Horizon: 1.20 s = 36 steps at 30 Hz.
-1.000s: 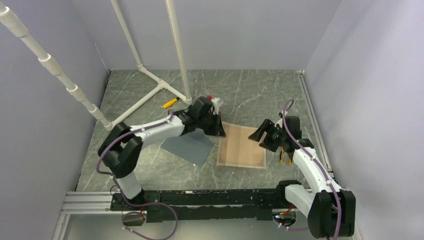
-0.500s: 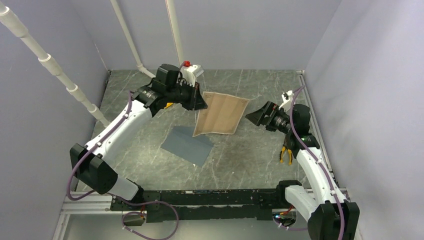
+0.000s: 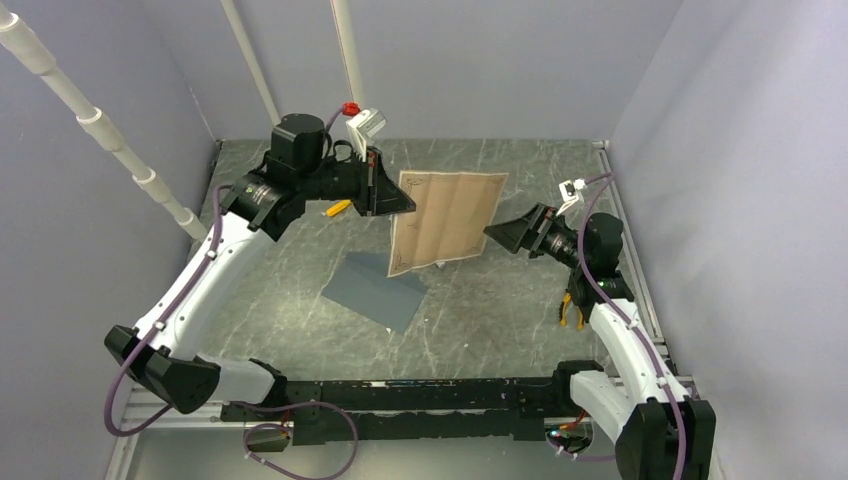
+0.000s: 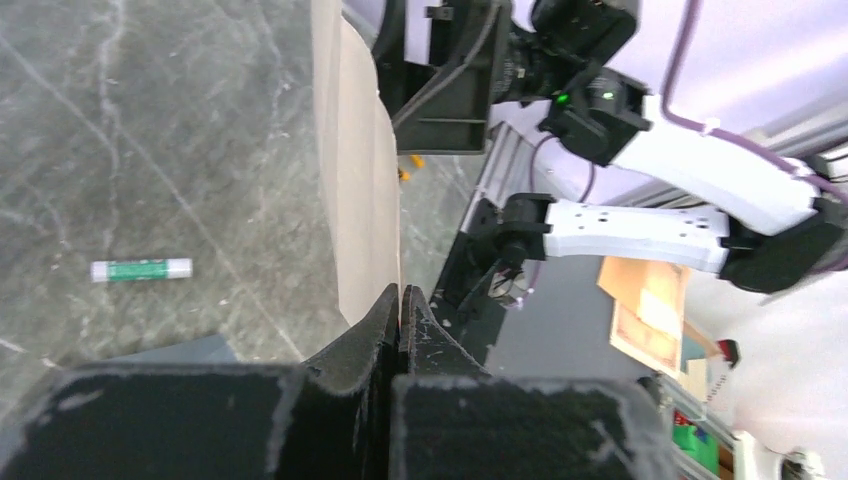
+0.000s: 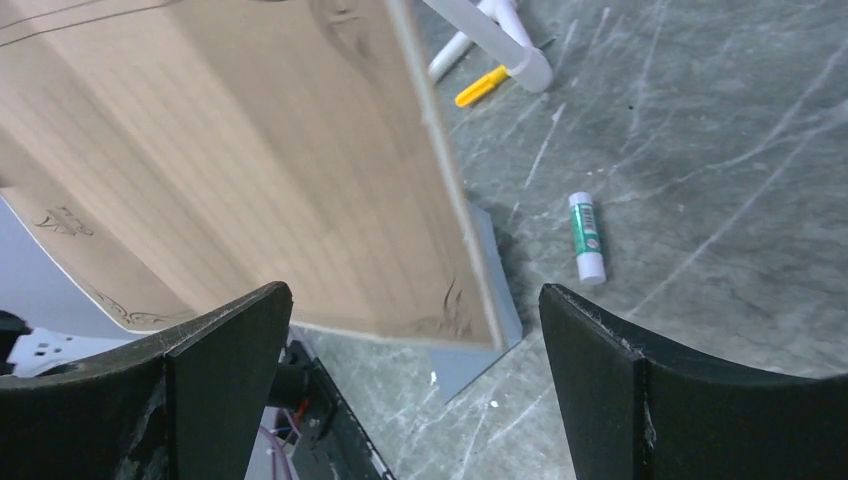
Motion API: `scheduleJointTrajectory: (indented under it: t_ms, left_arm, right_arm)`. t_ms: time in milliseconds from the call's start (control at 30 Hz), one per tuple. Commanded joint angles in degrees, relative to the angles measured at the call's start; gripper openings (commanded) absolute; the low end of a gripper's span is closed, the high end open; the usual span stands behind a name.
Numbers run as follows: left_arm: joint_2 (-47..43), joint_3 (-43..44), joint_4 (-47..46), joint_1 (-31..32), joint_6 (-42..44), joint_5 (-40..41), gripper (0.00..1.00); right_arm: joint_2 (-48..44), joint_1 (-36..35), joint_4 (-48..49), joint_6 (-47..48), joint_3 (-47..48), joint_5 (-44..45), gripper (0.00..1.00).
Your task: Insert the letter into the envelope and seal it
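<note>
Tan paper, finely ruled and edged with a thin dark ornamental border, forms the letter [image 3: 447,218]. This roughly square sheet is held upright in the air over the worktop [image 3: 500,320], and faint vertical creases are seen across it. The left gripper [image 3: 397,204] is clamped on the sheet's left edge. In the left wrist view its two black fingers are pressed together with only the paper between them.

The slate-grey envelope [image 3: 375,290], flat and matte, lies on the dark green, white-veined worktop, below and slightly left of the letter in the top view. Its flap cannot be made out, and in the right wrist view much of it is hidden behind the sheet. A small green-and-white tube [image 5: 588,237] also lies on the worktop. A yellow object [image 3: 340,207] is partly hidden by the left arm, and an orange-handled tool [image 3: 572,310] is partly covered by the right arm. Neither can be identified further.

The left arm is stretched far forward and raised, with its gripper pointing to the right. The right arm is raised with its forearm reaching forward. The right gripper [image 3: 503,233] is aimed leftward at the sheet's right edge and lies close to it. Its fingers are spread wide, and nothing is held between them.
</note>
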<state>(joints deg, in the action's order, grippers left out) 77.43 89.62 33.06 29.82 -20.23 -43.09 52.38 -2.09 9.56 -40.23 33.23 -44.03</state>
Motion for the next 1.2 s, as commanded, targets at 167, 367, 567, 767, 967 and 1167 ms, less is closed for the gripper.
scheduleJointTrajectory:
  t_ms: [167, 367, 567, 767, 967, 1167]
  left_arm:
    - [-4.52, -0.08, -4.66, -0.12, -5.82, -6.94, 0.02]
    - [-5.95, -0.79, -3.69, -0.12, -5.00, -4.37, 0.02]
    - [-6.14, -0.90, -1.15, -0.12, -3.67, 3.22, 0.02]
    - [-5.28, -1.68, -0.10, -0.17, -3.46, 8.42, 0.02]
    - [-3.60, -2.92, -1.13, -0.12, -4.23, 9.78, 0.02]
    - [-2.64, -4.96, -2.98, -0.12, -5.57, 9.28, 0.62]
  right_arm:
    - [-5.30, -1.41, 15.09, -5.83, -3.08, -2.77, 1.00]
    - [-6.39, -1.52, 20.25, -10.15, -4.23, -6.64, 0.84]
    - [-10.07, -1.58, 23.44, -13.56, -6.06, -8.13, 0.54]
    - [-12.45, -1.68, 16.91, -10.57, -3.76, -7.14, 0.30]
    - [-11.40, -1.94, 12.84, -9.57, -0.35, -5.36, 0.00]
    - [-9.01, -2.31, 1.80, -7.76, 6.28, -0.66, 0.00]
